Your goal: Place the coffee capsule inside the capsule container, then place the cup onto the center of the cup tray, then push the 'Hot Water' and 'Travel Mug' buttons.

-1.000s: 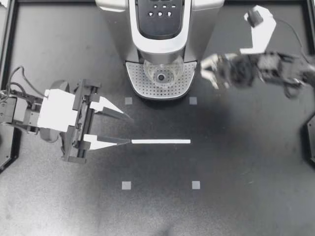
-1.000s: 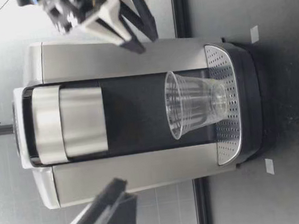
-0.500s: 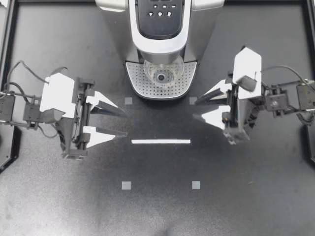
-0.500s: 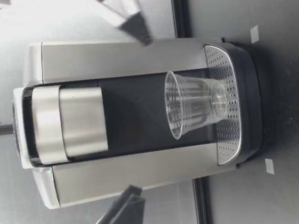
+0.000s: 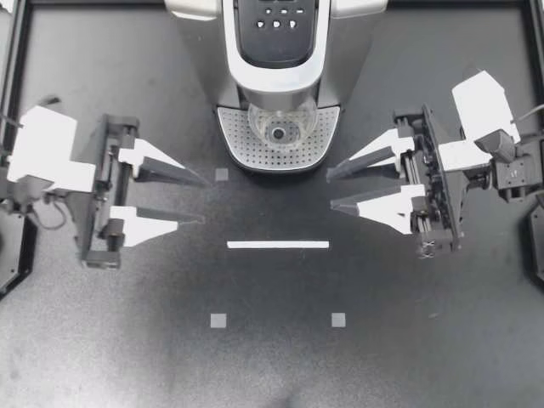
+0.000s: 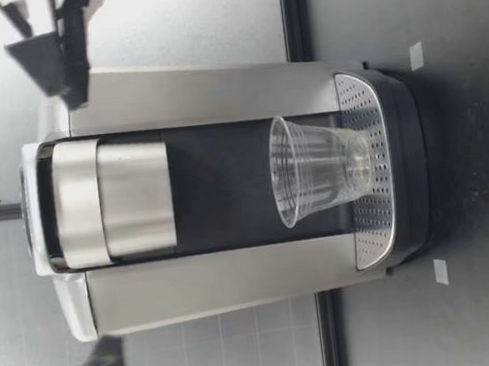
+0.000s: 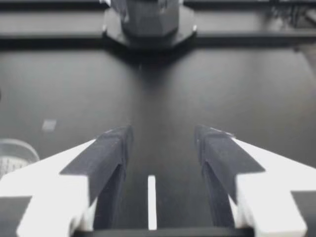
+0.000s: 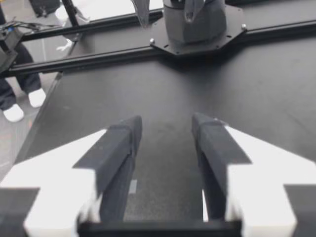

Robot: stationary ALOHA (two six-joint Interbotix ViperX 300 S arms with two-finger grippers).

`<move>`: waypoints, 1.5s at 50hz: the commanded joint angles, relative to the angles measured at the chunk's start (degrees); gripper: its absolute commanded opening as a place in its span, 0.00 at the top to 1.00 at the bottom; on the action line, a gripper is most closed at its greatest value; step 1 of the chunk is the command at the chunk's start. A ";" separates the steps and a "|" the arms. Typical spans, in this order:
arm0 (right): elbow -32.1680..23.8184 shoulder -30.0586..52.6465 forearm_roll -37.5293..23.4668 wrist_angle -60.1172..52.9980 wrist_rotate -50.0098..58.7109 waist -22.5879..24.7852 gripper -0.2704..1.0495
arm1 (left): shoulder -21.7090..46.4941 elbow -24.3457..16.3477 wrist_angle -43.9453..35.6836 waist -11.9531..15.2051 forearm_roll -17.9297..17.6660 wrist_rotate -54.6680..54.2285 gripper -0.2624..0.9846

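Dark bench [image 5: 272, 365], carrying a coffee machine [image 5: 276, 51] at the middle of its back edge. Near the left edge, left gripper [image 5: 206, 201] released, fingers spread, holding nothing. Near the right edge, right gripper [image 5: 330, 190] likewise released and empty, both pointing toward the bench's middle. At the machine's foot, perforated cup tray [image 5: 246, 149], with the clear cup [image 5: 278, 129] upright about at its centre. Between tray and mid-bench, a white strip [image 5: 278, 245]

Cup [image 5: 278, 129] stands on cup tray [image 5: 239, 146]; left pincer [image 5: 205, 201], right pincer [image 5: 330, 190] flank it.
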 commanded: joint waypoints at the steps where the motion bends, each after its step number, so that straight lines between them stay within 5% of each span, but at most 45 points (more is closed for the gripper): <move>1: -1.76 0.00 0.09 -0.88 -0.18 0.26 0.41 | -1.05 -0.53 -1.23 0.18 -0.09 0.09 0.43; 75: -1.32 0.18 0.35 -1.49 0.00 0.26 0.41 | 2.55 -0.35 -7.03 0.18 -0.09 2.72 0.43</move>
